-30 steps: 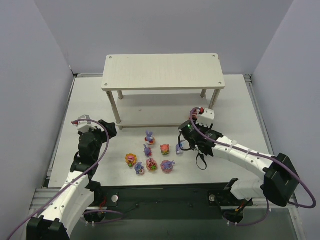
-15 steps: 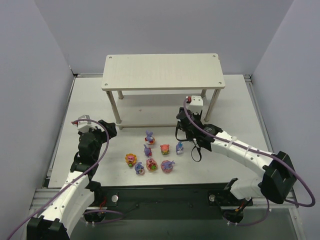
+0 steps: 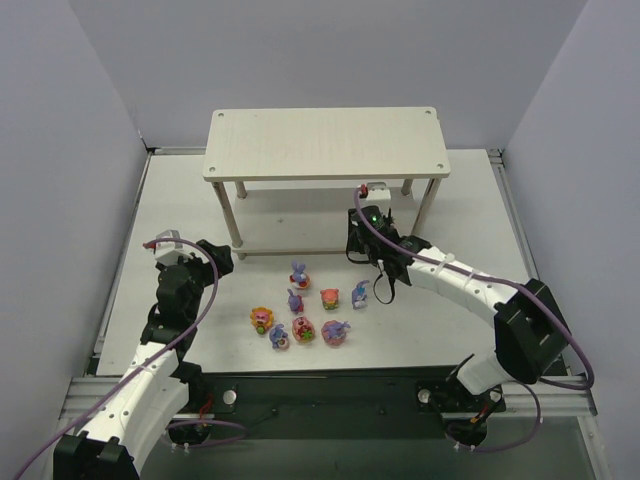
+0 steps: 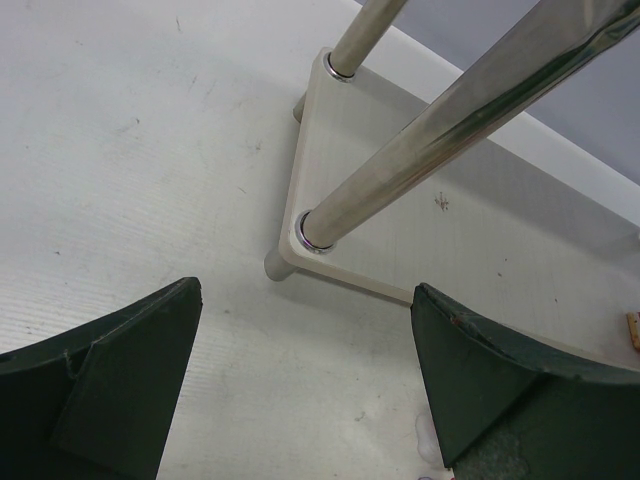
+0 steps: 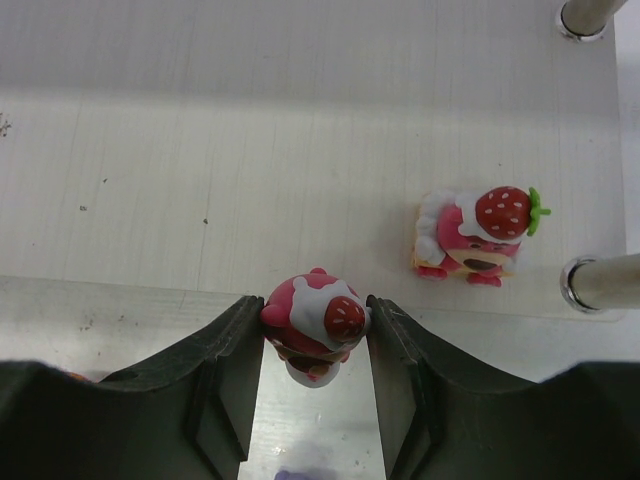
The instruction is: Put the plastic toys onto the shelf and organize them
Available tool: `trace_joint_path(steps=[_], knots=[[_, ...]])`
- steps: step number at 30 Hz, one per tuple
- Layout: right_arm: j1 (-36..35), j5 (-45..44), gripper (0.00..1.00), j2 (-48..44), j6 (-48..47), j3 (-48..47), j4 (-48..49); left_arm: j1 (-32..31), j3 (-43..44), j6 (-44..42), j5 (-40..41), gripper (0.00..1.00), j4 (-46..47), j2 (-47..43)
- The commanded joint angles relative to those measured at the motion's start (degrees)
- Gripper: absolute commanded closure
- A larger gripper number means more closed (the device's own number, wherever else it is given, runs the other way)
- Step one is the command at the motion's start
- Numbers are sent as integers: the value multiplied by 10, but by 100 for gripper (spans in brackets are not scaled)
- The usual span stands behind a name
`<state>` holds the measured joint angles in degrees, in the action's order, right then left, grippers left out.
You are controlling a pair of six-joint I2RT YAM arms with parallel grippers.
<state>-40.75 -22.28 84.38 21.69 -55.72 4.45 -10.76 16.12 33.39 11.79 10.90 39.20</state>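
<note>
Ten small glossy plastic figurines [image 3: 304, 330] are counted in all. Eight are seen on the white table [image 3: 180, 200]: five purple-blue long-eared bunnies [image 3: 295, 299] and three round red, orange or yellow figures [image 3: 330, 298]. Two round pink strawberry-topped figurines [image 5: 475, 235] are counted in the right wrist view. One pale wood-look two-tier shelf [image 3: 325, 143] with four round legs [image 3: 228, 215] is counted.

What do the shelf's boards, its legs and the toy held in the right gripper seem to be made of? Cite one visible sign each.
Shelf boards: probably laminated wood-look panel, matte; faint pale grain. Legs: likely polished metal tubing; mirror-like reflections. Held toy: apparently moulded plastic, glossy; smooth highlights on its strawberry cap.
</note>
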Motion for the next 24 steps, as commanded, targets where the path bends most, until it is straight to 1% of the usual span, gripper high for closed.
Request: trace_joint_path(steps=[1,9,21,24], knots=[[12,22,90,13,-26,-19,49,5,20,-7,5,4,8,0],[21,26,89,46,-23,-31,57,4,20,-9,7,4,9,1],[24,-2,89,88,-14,-59,49,5,20,-9,8,4,8,-1],[25,-11,88,100,-10,-67,43,5,20,-10,8,4,8,-1]])
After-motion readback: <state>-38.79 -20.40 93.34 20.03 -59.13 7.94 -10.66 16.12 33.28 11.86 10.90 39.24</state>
